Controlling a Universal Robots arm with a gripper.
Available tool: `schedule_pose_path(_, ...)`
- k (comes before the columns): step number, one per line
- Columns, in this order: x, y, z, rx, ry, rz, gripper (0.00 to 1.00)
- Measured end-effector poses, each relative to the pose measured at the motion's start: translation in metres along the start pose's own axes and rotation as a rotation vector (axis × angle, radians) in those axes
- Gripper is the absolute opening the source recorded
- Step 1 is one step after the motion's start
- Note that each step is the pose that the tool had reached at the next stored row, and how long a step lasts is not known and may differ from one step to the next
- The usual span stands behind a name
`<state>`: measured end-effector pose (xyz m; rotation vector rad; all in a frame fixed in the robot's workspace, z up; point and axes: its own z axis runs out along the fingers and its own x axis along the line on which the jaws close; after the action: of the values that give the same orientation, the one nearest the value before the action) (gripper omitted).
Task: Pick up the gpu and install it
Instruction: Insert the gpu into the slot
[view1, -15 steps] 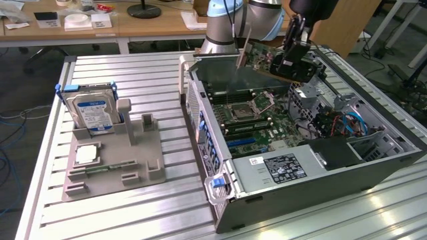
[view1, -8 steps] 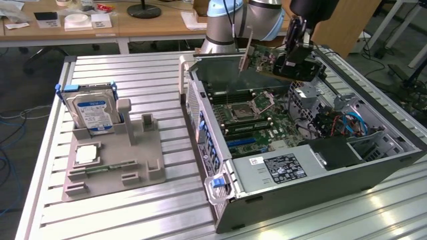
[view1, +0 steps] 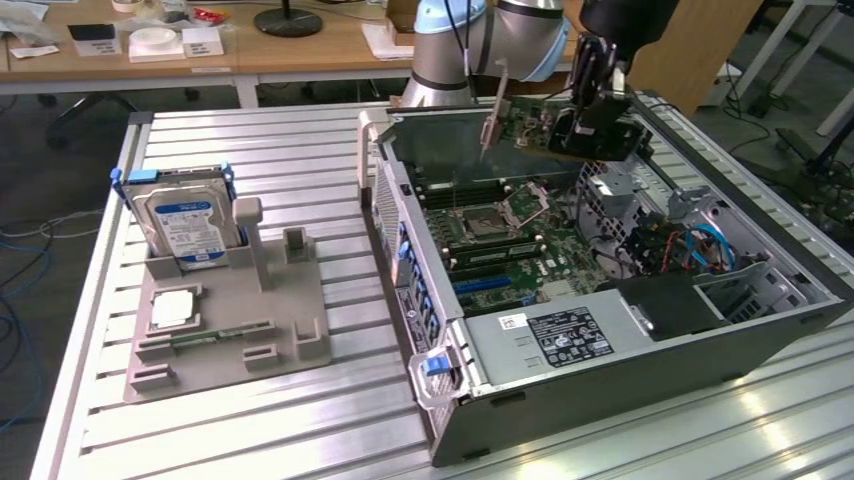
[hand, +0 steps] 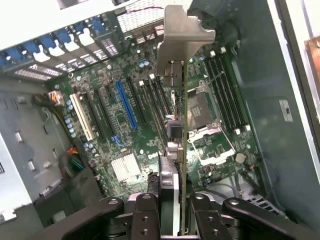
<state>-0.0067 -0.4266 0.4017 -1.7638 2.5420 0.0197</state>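
My gripper (view1: 589, 122) hangs over the far end of the open computer case (view1: 747, 340), shut on the gpu (view1: 529, 124). The gpu is a thin green card with a silvery metal bracket (view1: 497, 108), held above the motherboard (view1: 514, 245) and clear of it. In the wrist view the gpu (hand: 176, 127) stands edge-on between my fingers (hand: 146, 212), its bracket (hand: 181, 35) pointing away from my gripper (hand: 172, 202). Beneath it lies the motherboard (hand: 125, 135) with a blue slot (hand: 127, 105) and black slots beside it.
A silver hard drive (view1: 187, 222) stands in a grey holder (view1: 227, 335) on the exterior view's left, with a small square chip (view1: 174, 310) in front of it. Inside the case sit a power supply (view1: 567, 335), cables (view1: 694, 250) and a drive cage (view1: 627, 195).
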Motion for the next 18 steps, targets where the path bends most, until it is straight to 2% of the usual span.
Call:
schedule_pose_path(7,0.0002,0.0001,0.0024,-0.0015,-0.0032,-0.116,0.28)
schedule_pose_path(11,0.0009,-0.0002,0.0034,-0.0018,-0.0047,-0.156,0.28)
schedule_pose_path(18,0.0015,-0.0002,0.0051,-0.0059,-0.0063,-0.243,0.28)
